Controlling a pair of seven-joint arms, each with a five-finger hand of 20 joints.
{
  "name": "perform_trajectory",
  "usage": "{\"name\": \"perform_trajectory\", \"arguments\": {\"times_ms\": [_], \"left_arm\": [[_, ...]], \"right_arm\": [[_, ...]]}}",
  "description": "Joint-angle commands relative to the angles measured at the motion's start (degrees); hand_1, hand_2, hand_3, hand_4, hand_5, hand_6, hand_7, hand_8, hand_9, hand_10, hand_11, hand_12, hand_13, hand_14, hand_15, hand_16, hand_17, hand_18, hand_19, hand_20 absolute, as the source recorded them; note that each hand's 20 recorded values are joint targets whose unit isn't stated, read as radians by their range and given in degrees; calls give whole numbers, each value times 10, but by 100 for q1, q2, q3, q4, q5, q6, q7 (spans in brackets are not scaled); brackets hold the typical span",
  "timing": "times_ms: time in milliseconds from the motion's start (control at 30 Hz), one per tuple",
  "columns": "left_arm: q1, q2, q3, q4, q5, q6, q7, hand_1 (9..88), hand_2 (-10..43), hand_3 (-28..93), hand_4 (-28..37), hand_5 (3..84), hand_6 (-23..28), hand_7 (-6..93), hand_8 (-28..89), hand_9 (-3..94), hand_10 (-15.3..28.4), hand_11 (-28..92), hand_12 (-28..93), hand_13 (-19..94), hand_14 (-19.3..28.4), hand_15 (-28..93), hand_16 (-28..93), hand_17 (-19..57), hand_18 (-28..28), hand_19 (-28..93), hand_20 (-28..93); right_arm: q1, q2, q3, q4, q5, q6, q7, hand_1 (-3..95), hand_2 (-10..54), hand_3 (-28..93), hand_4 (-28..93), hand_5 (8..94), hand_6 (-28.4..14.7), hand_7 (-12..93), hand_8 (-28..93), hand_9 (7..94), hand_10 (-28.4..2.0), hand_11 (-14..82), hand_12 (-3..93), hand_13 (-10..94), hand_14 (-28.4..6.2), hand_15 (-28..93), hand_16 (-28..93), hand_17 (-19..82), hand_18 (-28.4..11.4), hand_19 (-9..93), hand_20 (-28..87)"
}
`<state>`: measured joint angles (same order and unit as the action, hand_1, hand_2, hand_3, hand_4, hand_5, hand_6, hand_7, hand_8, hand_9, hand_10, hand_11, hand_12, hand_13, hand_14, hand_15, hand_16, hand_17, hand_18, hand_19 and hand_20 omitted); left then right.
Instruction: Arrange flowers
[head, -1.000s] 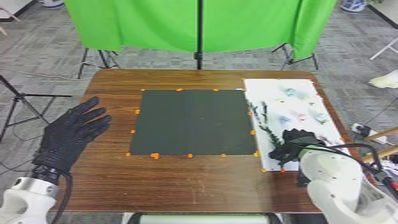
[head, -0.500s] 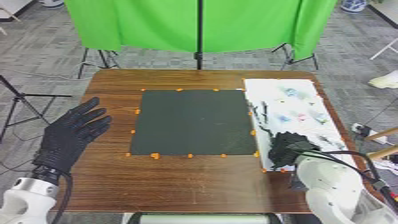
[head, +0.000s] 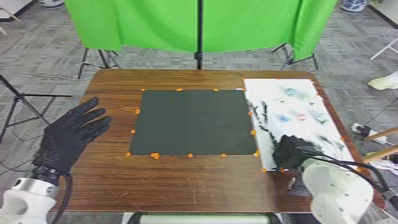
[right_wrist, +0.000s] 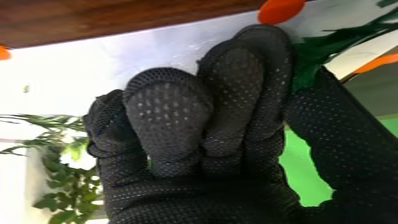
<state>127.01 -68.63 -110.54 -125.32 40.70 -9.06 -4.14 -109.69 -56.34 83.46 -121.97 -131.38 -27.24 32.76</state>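
Observation:
In the head view my right hand (head: 290, 151) is at the near left part of the white board (head: 274, 90). Dark green leafy stems (head: 265, 111) run along that board's left side toward it. Pale blue and pink flowers (head: 285, 118) lie farther right. In the right wrist view, thumb and fingers of my right hand (right_wrist: 169, 117) pinch a green leafy stem (right_wrist: 330, 46); its lower part is hidden by the glove. White flowers with green leaves (right_wrist: 78, 155) show beyond the fingers. My left hand (head: 67, 137) is open over the table's left side.
A dark green square mat (head: 191, 122) with orange markers around its edges covers the middle of the brown table (head: 195, 187). The white board borders it on the right. A green cloth (head: 151, 25) hangs behind the table's far edge.
My right hand has shifted slightly left and toward the near edge, and its fingers have drawn together around the stem. My left hand has stayed still.

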Motion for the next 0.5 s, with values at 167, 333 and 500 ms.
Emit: {"name": "perform_trajectory", "arguments": {"times_ms": [167, 333, 500], "left_arm": [[49, 139, -125, -23, -5, 42, 28, 253, -14, 716, -256, 334, 28, 196, -112, 297, 123, 260, 147, 231, 154, 400, -23, -80, 217, 474, 81], [181, 268, -352, -108, 16, 26, 57, 254, -13, 715, -255, 335, 29, 197, -113, 297, 122, 259, 147, 232, 153, 400, -22, -80, 217, 473, 81], [501, 444, -832, -221, 72, 90, -52, 255, -15, 716, -255, 335, 28, 198, -113, 296, 121, 260, 148, 232, 154, 400, -22, -80, 218, 474, 82]], "right_arm": [[156, 82, 380, -670, 251, 98, 346, 309, -36, 918, -103, 827, -16, 593, 105, 937, -64, 523, 226, 936, -39, 604, 298, 532, -198, 932, 447], [538, 104, 297, -723, 337, 175, 329, 307, -35, 918, -98, 830, -16, 592, 105, 937, -64, 527, 222, 937, -39, 606, 295, 536, -196, 932, 452], [1470, 11, -238, -497, 339, 127, 57, 307, -34, 917, -96, 831, -15, 592, 107, 937, -64, 530, 221, 937, -39, 609, 294, 537, -196, 932, 455]]}}
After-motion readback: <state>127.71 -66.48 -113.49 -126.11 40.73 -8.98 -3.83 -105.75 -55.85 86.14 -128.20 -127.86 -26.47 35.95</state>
